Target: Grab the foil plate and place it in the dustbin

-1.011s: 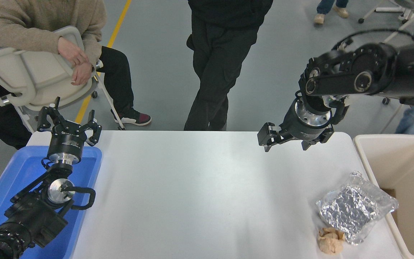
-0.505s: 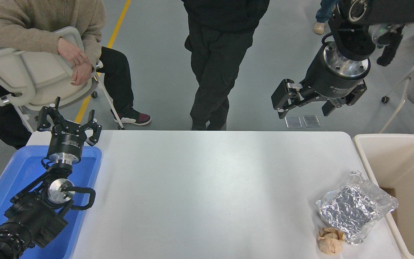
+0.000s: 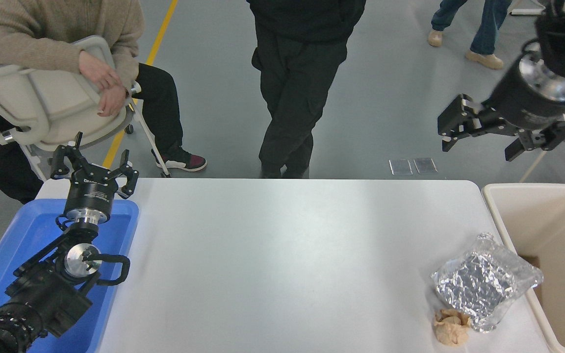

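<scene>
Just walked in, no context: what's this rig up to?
Nothing is held yet. The right gripper hangs open and empty, high at the upper right, beyond the table's far edge. The foil plate lies untouched on the white table, next to the cream dustbin, with a brown paper ball beside it. The left gripper is parked open over the blue tray.

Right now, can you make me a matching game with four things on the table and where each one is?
Things:
1. foil plate
2. dustbin
3. brown paper ball
4. blue tray

Places:
A. under the parked left gripper
B. off the table's right edge
C. at the table's right edge, next to the dustbin
D. touching the foil plate's near corner

Pairs: 1-C, 2-B, 3-D, 4-A
</scene>
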Motion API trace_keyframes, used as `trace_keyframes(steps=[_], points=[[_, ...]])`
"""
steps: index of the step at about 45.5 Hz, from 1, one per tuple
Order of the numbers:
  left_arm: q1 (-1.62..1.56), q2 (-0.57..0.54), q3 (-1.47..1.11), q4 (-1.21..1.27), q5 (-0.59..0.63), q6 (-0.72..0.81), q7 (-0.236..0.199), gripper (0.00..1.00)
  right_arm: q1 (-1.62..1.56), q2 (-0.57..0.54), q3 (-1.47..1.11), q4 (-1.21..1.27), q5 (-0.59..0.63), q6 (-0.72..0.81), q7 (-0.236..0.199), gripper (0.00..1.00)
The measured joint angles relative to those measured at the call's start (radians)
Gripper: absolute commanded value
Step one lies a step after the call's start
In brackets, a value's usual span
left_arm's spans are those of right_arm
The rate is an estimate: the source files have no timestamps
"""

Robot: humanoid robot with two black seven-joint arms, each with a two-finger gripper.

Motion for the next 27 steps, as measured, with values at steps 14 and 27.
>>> trace_keyframes(steps=[14,27], points=[[0.0,0.0,0.0,0.0,0.0,0.0,0.0,0.99,-0.125,-0.154,-0.076,-0.008,-0.07,-0.08,0.002,0.99],[-0.001,0.0,0.0,0.0,0.0,0.0,0.0,0.99,-0.451,-0.24,0.057,-0.016,-0.092,-0.277,0.002,1.0]])
